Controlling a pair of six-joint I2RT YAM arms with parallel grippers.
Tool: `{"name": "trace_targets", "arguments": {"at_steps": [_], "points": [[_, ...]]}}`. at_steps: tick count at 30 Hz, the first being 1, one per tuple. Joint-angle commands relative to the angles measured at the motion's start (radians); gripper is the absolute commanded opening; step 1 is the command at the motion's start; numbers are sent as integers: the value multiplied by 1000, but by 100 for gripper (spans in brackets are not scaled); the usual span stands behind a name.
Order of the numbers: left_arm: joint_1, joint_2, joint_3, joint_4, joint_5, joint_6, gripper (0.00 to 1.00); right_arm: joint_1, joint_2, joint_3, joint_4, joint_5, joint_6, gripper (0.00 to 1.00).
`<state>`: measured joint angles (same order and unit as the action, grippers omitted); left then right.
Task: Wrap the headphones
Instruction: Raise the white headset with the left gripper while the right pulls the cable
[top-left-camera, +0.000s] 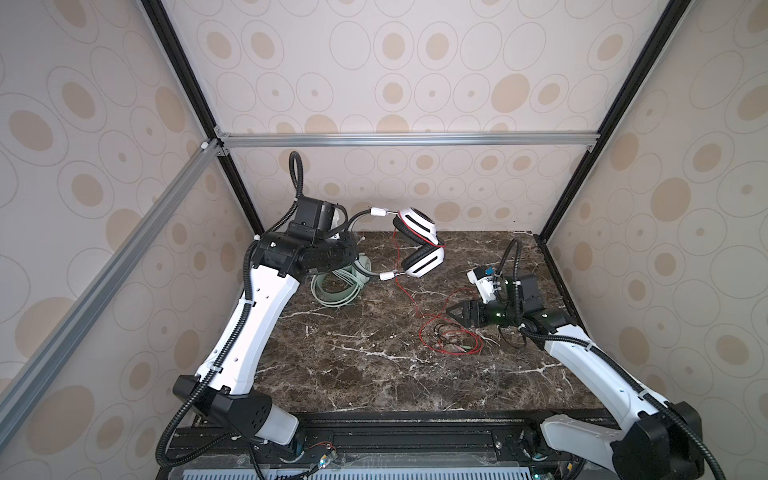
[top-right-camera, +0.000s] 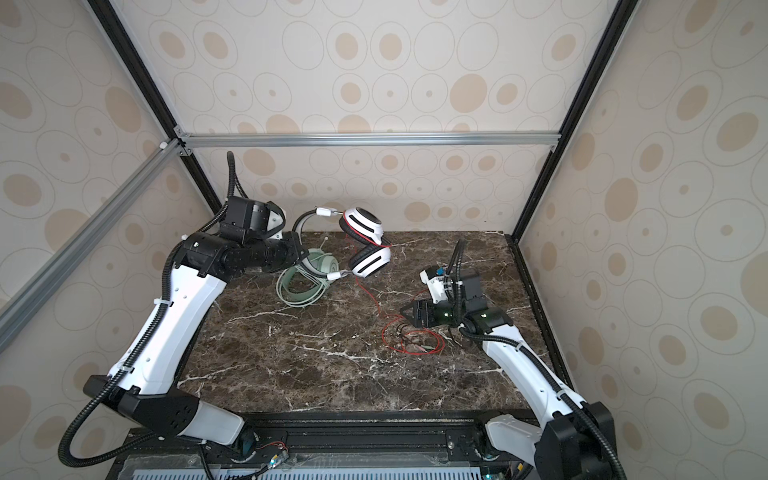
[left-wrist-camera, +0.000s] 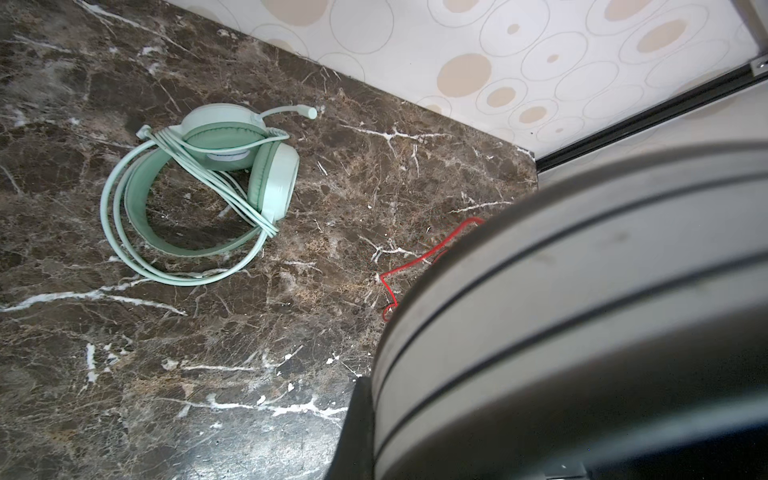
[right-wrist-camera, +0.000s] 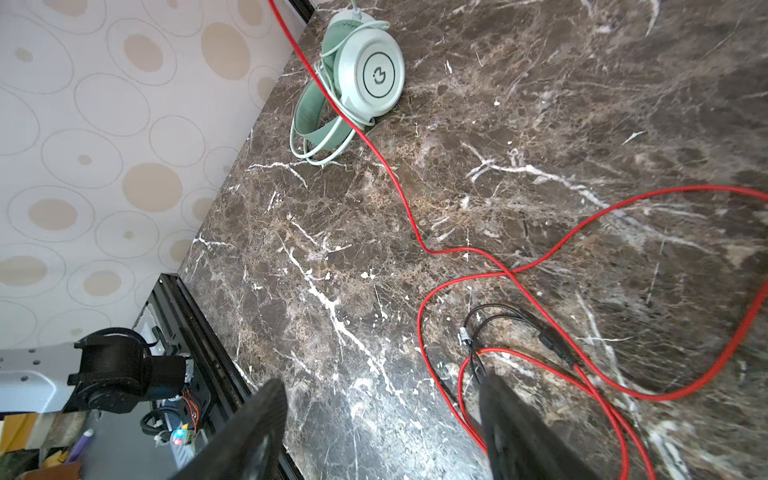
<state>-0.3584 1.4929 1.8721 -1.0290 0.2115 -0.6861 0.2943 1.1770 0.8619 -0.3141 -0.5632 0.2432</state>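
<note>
Your L gripper (top-right-camera: 296, 249) is clamped on the grey headband (left-wrist-camera: 582, 291) of the white headset (top-left-camera: 419, 226), cups up over the rear of the table (top-left-camera: 374, 374). R gripper (right-wrist-camera: 382, 428) jaws wide, nothing in them, just above the red cable (right-wrist-camera: 419, 241) loops. The green headset (left-wrist-camera: 232, 141) lies back-left, its cable looped round it.

table (top-left-camera: 374, 365): glossy brown marble | mint headset (left-wrist-camera: 274, 183): smooth matt plastic | red cable (right-wrist-camera: 509, 272): braided | rail (top-left-camera: 407, 139): brushed metal
</note>
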Motion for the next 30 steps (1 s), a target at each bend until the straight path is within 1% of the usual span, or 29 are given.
{"name": "trace_targets", "arguments": {"at_steps": [1,5,11,14,18,24,30], "points": [[9,10,100,12,51,-39,0,-6,52,-15,83,-24,64,73],[10,14,138,27,75,-42,0,-2,162,-1,171,-83,82,66],[12,20,158,49,101,-47,0,40,332,83,250,-78,49,67],[13,31,176,43,104,-47,0,71,447,155,269,-99,44,64],[17,45,205,35,102,-44,0,116,568,220,309,-78,42,64],[33,79,257,21,117,-47,0,147,673,242,383,-60,29,65],[52,111,310,28,143,-62,0,166,696,207,455,-64,36,62]]}}
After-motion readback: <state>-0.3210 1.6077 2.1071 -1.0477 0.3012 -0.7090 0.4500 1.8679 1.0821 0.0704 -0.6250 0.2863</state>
